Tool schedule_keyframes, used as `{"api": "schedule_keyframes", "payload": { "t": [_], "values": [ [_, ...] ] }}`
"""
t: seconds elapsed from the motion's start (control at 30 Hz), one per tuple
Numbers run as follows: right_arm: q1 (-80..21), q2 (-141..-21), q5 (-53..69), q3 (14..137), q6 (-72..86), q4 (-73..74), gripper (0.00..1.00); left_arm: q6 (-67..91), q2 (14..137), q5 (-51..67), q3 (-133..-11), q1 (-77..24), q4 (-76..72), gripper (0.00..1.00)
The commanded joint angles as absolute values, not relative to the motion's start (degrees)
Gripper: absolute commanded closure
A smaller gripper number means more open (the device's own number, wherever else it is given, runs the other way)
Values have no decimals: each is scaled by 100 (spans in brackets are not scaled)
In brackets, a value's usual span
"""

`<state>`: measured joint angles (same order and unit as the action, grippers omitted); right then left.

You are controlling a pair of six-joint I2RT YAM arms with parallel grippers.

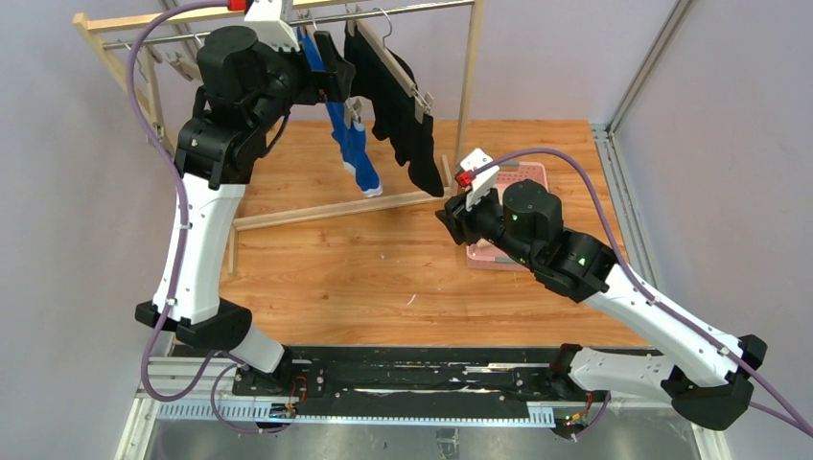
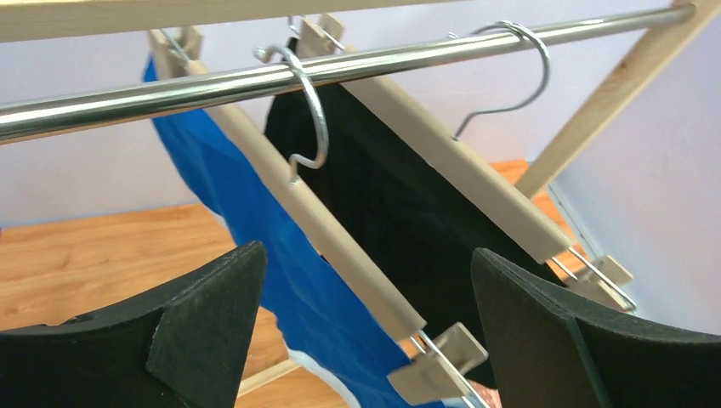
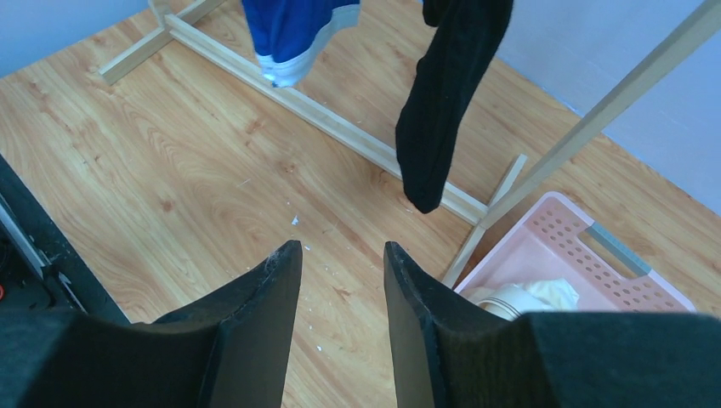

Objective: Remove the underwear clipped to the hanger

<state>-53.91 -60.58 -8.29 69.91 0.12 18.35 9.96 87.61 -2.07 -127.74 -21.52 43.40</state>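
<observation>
The blue underwear (image 1: 357,153) hangs from a wooden clip hanger (image 2: 332,229) on the rack's metal rail (image 2: 383,59). The black underwear (image 1: 403,110) hangs on a second hanger (image 2: 459,170) just right of it. My left gripper (image 1: 331,72) is raised to the rail and open wide. In the left wrist view (image 2: 366,251) the blue hanger's bar and its metal clip (image 2: 438,361) lie between the jaws, and nothing is gripped. My right gripper (image 3: 340,246) is part open and empty, high over the table. The cream underwear (image 3: 544,293) lies in the pink basket (image 3: 557,238).
The wooden rack's base bar (image 3: 340,127) and upright (image 3: 595,119) cross the table between the arms and the wall. The pink basket (image 1: 525,177) sits at the back right, partly under my right arm. Spare hangers (image 1: 168,57) hang at the rail's left end.
</observation>
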Motion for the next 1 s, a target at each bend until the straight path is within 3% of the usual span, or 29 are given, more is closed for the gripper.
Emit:
{"api": "schedule_keyframes", "payload": {
  "t": [0.0, 0.47, 0.67, 0.87, 0.97],
  "values": [
    [-5510, -5897, -1063, 6868, -44, 1866, 59, 1036, 8688, -838, -12922, -2194, 3949, 2],
    [-5511, -5836, -1158, 6736, 0, 1848, 59, 1015, 8779, -889, -12357, -2189, 3916, 1],
    [-5511, -5843, -1204, 6698, 21, 1807, 59, 1004, 8532, -991, -11850, -2189, 3881, 18],
    [-5511, -5849, -1204, 6655, 36, 1780, 59, 978, 8269, -1080, -11440, -2188, 3680, 55],
    [-5515, -5862, -1195, 6616, 58, 1759, 59, 968, 8238, -1090, -11449, -2192, 3673, 64]
  ]
}}
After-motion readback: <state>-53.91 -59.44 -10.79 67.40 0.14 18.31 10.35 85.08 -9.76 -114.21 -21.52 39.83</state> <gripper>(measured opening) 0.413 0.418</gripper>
